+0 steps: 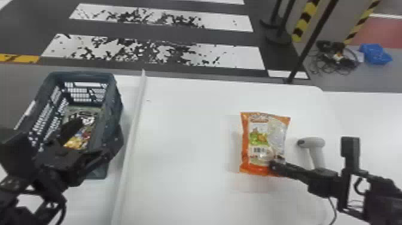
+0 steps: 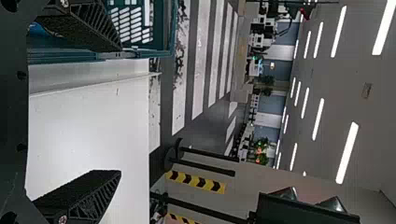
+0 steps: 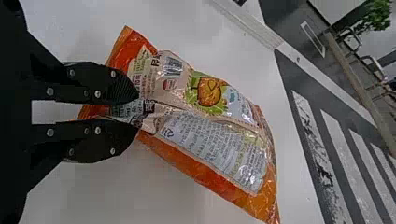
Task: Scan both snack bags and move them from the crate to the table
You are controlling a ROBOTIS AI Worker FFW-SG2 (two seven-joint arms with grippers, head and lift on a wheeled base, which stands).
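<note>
The orange bag [image 1: 263,128] is gripped at its near end by the right gripper [image 3: 136,110], lengthwise toward the far edge of the worktop [image 1: 185,134].

Interior, one: large hall, which I read as a lab or test space. I list: crosswalk-style floor stripes [image 1: 233,56]; yellow-and-black banded posts [image 1: 304,22]; heaped cables [image 1: 338,58]; ceiling lights [image 2: 319,119] in rows; distant greenery [image 2: 261,151].
</note>
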